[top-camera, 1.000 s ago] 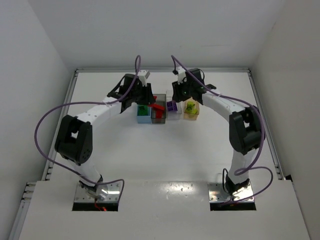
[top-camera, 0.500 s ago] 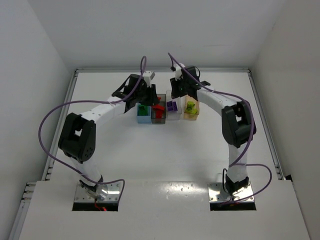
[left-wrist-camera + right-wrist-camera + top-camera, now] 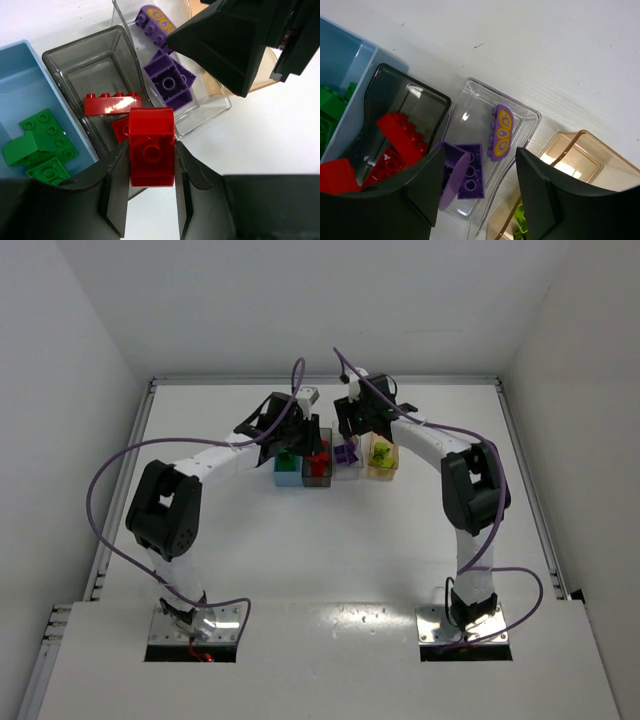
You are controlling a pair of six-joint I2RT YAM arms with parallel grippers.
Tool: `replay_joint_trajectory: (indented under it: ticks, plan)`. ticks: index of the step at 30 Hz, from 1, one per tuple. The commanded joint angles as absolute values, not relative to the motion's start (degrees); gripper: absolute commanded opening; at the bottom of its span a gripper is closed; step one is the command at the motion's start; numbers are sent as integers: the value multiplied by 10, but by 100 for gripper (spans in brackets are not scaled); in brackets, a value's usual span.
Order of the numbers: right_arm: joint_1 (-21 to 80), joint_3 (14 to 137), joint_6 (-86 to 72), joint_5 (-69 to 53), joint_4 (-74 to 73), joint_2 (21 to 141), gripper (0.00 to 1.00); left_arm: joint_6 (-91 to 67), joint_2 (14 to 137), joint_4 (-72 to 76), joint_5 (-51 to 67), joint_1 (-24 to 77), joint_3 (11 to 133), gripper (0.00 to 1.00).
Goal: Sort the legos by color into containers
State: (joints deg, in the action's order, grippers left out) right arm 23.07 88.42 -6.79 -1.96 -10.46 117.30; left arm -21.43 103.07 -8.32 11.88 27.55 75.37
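Observation:
My left gripper [image 3: 150, 167] is shut on a red brick [image 3: 151, 147] and holds it over the near end of the smoky dark grey bin [image 3: 75, 50], which holds red bricks [image 3: 112, 103]. The blue bin [image 3: 20, 65] holds green bricks [image 3: 42, 145]. My right gripper [image 3: 477, 185] is open above the clear bin [image 3: 520, 107]. That bin holds a purple brick [image 3: 472, 172] and a purple piece with a yellow pattern [image 3: 501, 131]. A thin lilac piece [image 3: 454, 180] sits by the right gripper's left finger. The pale orange bin [image 3: 575, 150] holds a lime brick [image 3: 522, 227].
The four bins stand side by side in a row at the table's far middle: blue [image 3: 288, 476], dark grey [image 3: 318, 474], clear [image 3: 347, 468], orange [image 3: 382, 468]. Both grippers [image 3: 312, 440] [image 3: 350, 432] hang close together above them. White walls enclose the table.
My left gripper has moved right with the red brick, over the dark grey bin. My right gripper has opened over the clear bin.

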Motion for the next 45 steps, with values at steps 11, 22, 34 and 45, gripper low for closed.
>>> replay_joint_trajectory:
  ticks: [11,22,34,45]
  plan:
    - [229,846,-94,-6,-66,1062,63,-208,1070,-87,84,293,805,60]
    - [198,769,-94,-23,-66,948,65,-163,951,-92,18,298,812,68]
    - [84,612,6,-72,-189,730,72,-60,791,-200,-123,227,678,99]
    - [6,482,28,-134,-189,655,81,-47,693,-142,-76,132,530,99]
